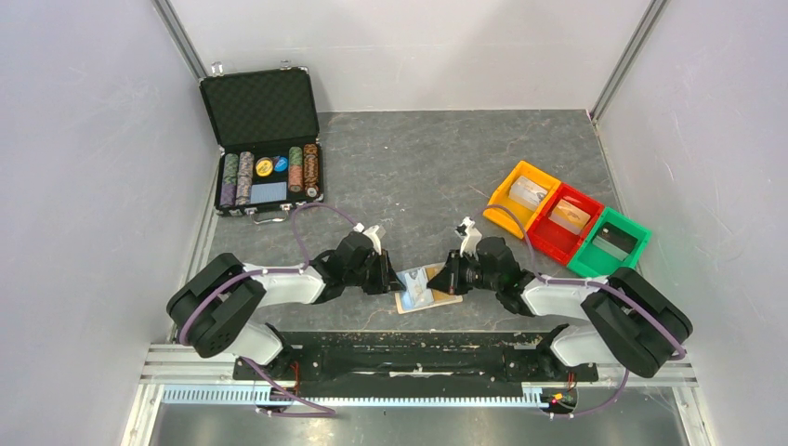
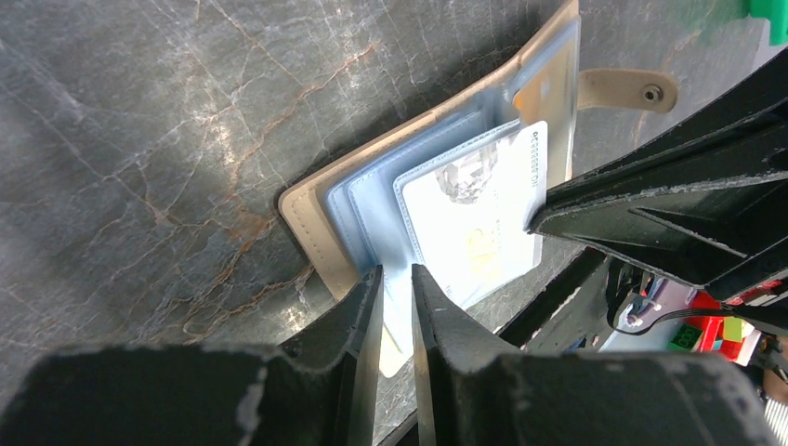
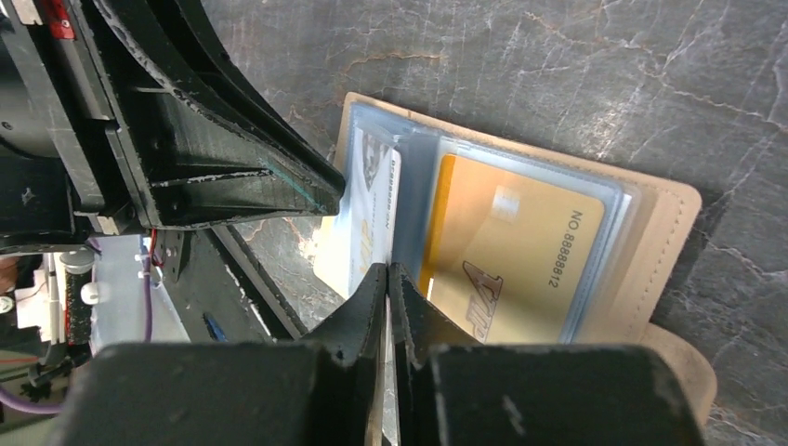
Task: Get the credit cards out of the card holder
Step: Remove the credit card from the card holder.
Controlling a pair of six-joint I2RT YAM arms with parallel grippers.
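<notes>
At the near-centre of the table, btw the two arms, the card holder lies open and flat, tan cover down, blue sleeves fanned up. L gripper is at the sleeves, jaws slightly open and not gripping them, prob. to become an anchor so the holder doesn't drag when a card is tugged. R gripper faces it from the opposite side, fingers squeezed fully together on what looks like the free edge of the white card, which seems partly out of its sleeve. Gold VIP card is fully pocketed, untouched. Opposed grippers make sense: one can hold, one pulls. Risk: thin card slipping from the pinch, or whole sleeve lifting w/ it
</notes>
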